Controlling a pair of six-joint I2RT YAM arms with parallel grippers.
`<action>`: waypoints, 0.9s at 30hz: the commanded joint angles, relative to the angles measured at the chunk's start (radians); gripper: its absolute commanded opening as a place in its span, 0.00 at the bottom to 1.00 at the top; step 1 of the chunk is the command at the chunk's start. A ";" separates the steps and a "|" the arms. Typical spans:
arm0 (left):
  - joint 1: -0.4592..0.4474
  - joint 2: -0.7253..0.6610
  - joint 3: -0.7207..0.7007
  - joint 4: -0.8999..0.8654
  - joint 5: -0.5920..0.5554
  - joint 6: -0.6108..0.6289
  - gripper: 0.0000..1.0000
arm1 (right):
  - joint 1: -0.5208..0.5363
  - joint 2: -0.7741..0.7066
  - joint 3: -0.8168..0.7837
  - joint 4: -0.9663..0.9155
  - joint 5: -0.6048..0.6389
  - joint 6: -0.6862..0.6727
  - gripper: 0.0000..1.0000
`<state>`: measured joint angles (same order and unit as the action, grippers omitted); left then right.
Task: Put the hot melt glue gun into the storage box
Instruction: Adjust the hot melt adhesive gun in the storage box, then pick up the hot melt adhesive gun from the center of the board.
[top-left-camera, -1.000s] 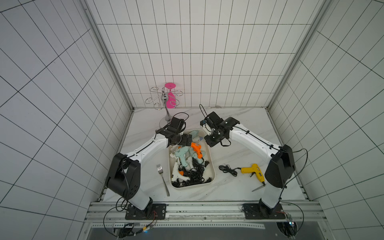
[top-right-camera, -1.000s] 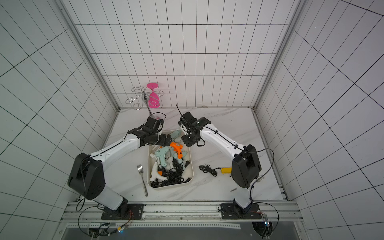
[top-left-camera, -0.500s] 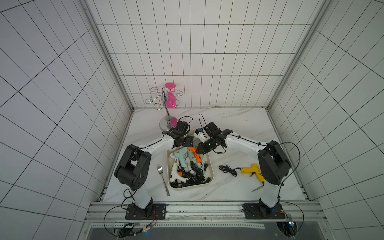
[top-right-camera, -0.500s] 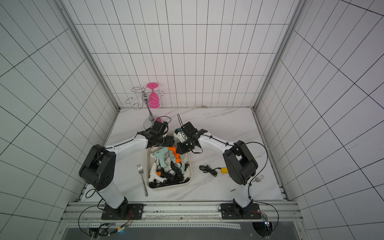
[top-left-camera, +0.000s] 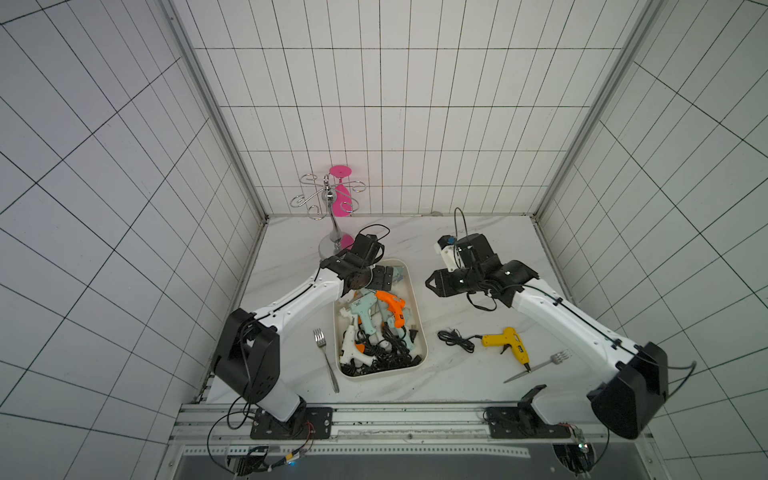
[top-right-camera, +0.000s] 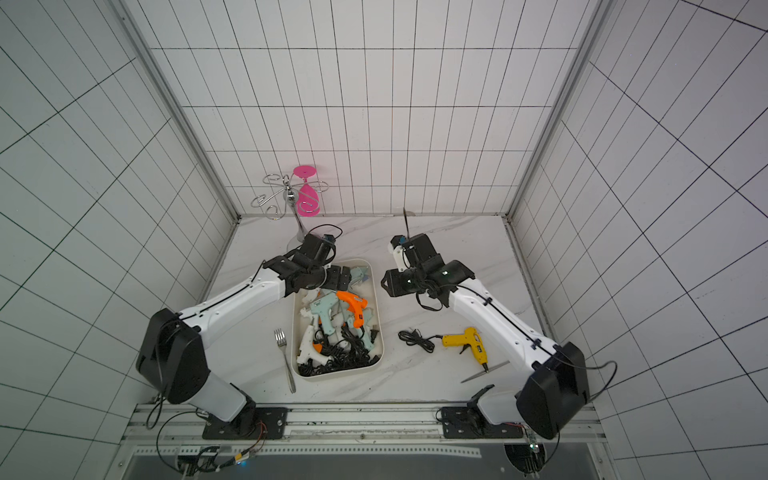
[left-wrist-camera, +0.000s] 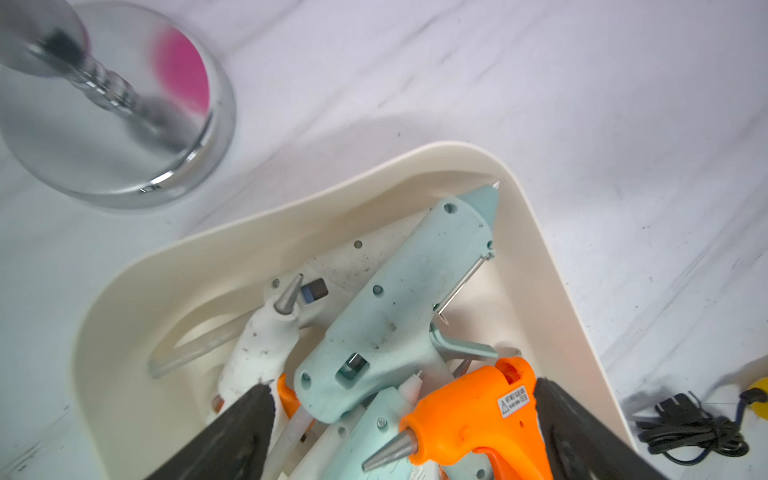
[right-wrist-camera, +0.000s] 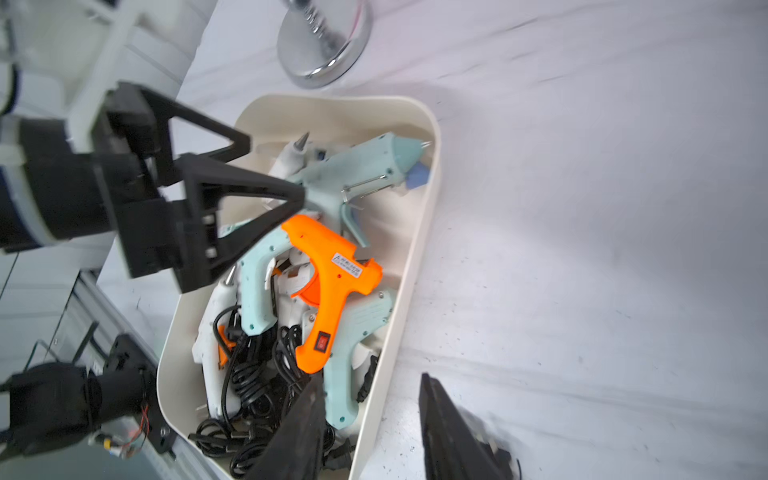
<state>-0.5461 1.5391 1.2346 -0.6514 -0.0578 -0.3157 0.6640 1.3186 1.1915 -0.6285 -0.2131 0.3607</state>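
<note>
Lying on the desk (top-left-camera: 465, 249) right of the storage box (top-left-camera: 418, 308), outside it and apart from its wall: yellow hot melt glue gun (top-left-camera: 509, 340), plain in both top views, black cord (top-left-camera: 455, 340) bunched between gun and box. Heaped inside the box: orange glue gun (right-wrist-camera: 328, 270) on top, teal glue guns (left-wrist-camera: 395, 307) and a white glue gun (left-wrist-camera: 262, 345) beneath, cords tangled at the near end. Hovering over the far end of the box: left pincer (right-wrist-camera: 272, 170), fingers spread wide, gripping nothing. Hanging just right of the box's far end: right pincer (top-left-camera: 430, 286), fingers parted, only box wall and bare desk between them, empty. Resting left of the box: a fork (top-left-camera: 326, 357). Resting right of the box, beside the yellow gun: a second fork (top-left-camera: 540, 365). Standing behind the box's far-left corner: chrome glass rack (top-left-camera: 328, 199) carrying a pink glass (top-left-camera: 341, 195).
</note>
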 joint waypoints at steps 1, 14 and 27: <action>0.005 -0.061 0.011 -0.055 -0.060 -0.023 0.98 | -0.072 -0.072 -0.135 -0.153 0.192 0.218 0.38; 0.024 -0.381 -0.285 -0.152 -0.101 -0.163 0.99 | -0.321 -0.172 -0.271 -0.457 0.280 0.585 0.49; 0.047 -0.308 -0.364 -0.214 -0.046 -0.170 0.99 | -0.325 0.008 -0.342 -0.311 0.132 0.700 0.57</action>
<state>-0.5026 1.2221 0.8917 -0.8497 -0.1112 -0.4797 0.3401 1.3117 0.8703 -0.9497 -0.0681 1.0279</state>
